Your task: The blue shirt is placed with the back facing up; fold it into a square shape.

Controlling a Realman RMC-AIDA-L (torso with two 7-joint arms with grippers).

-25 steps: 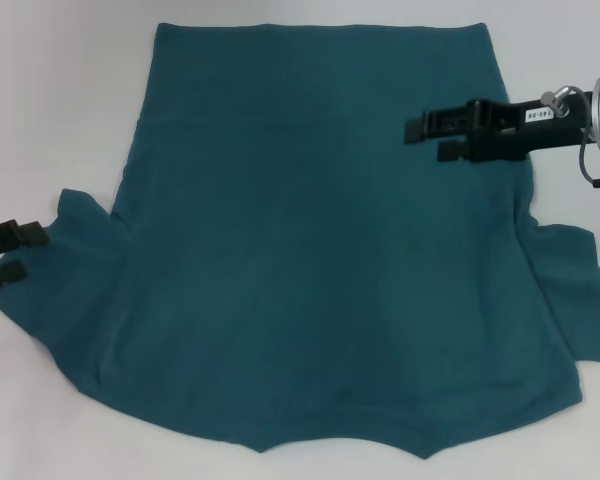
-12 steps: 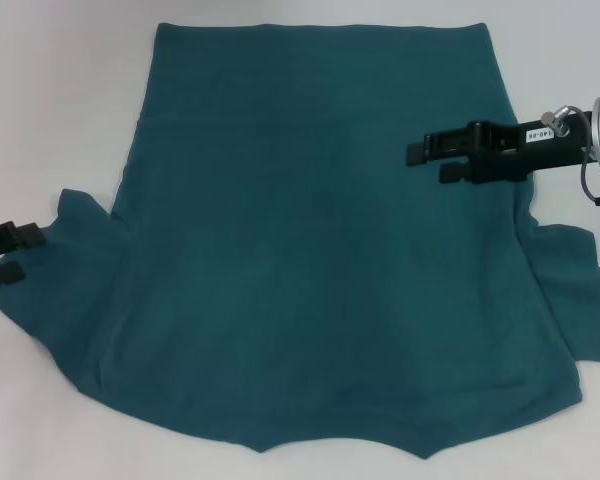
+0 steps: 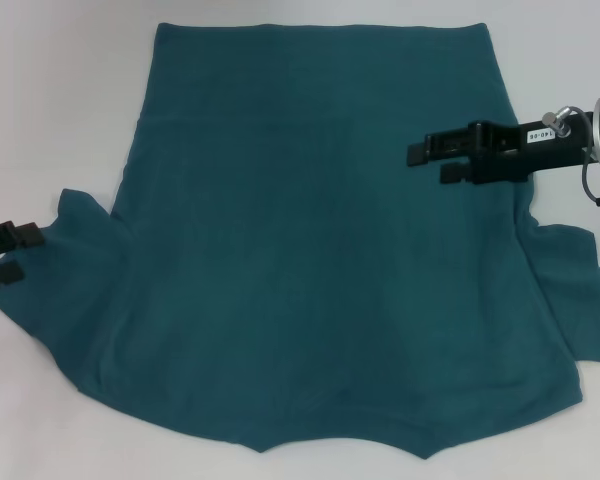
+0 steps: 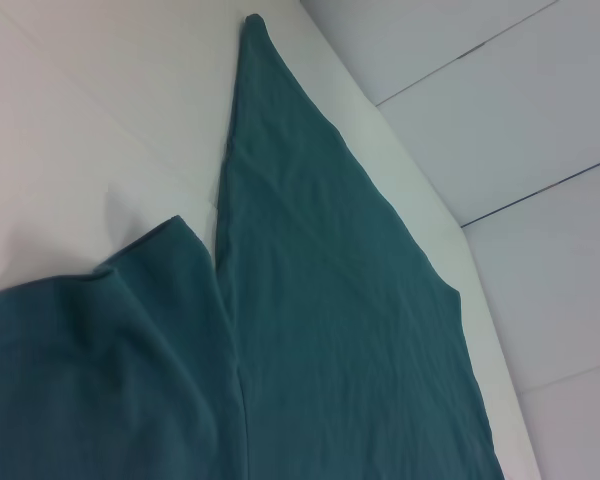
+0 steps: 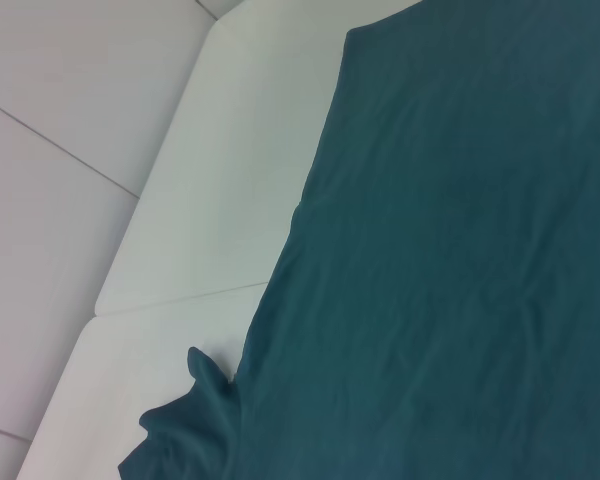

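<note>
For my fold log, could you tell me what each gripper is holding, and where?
Nothing: right gripper open over the blue shirt; left gripper open beside its sleeve.

A plain white table (image 3: 60,90) fills the scene left to right. Past its rounded far edge lies a pale grey tiled floor (image 4: 540,120) with thin dark seams.

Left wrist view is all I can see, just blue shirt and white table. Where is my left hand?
Observer: The left hand is at the outer edge of the blue shirt's left sleeve, with its fingers apart.
Operator: And where is the other hand?
Observer: The right hand is above the shirt's right side, farther from the robot than the right sleeve. It is open and holds nothing.
</note>
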